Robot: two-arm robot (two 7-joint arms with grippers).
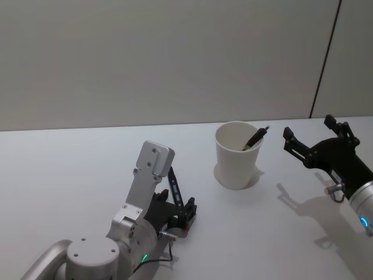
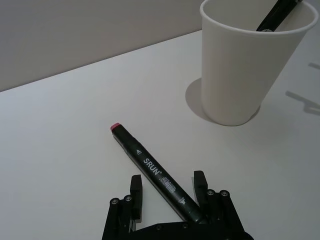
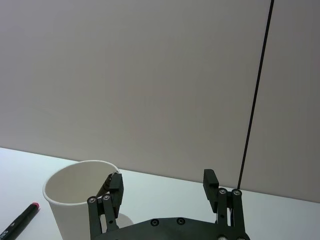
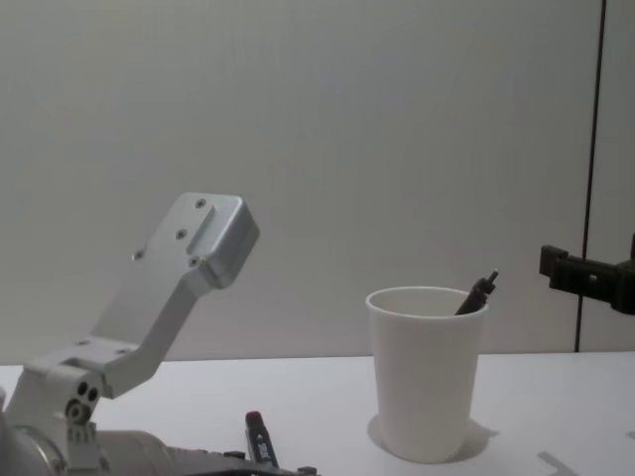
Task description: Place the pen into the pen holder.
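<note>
A dark pen [image 2: 150,167] with a red end cap lies flat on the white table; it also shows as the pen [image 1: 176,188] and the pen [image 4: 260,436]. My left gripper [image 2: 168,192] is open and low over it, with the pen's near end between its fingers [image 2: 201,186], close to one of them. The pen holder [image 1: 237,155], a white paper cup, stands upright a little beyond, also seen as the pen holder [image 2: 245,75] and the pen holder [image 4: 427,372]. Another dark pen [image 1: 254,139] leans inside it. My right gripper [image 1: 317,143] hovers open to the right of the pen holder, holding nothing.
The white table [image 1: 70,169] ends at a plain grey wall [image 1: 145,58] behind the cup. A dark vertical seam [image 1: 325,58] runs down the wall at the right. My left arm's silver link [image 4: 169,288] rises at the near left.
</note>
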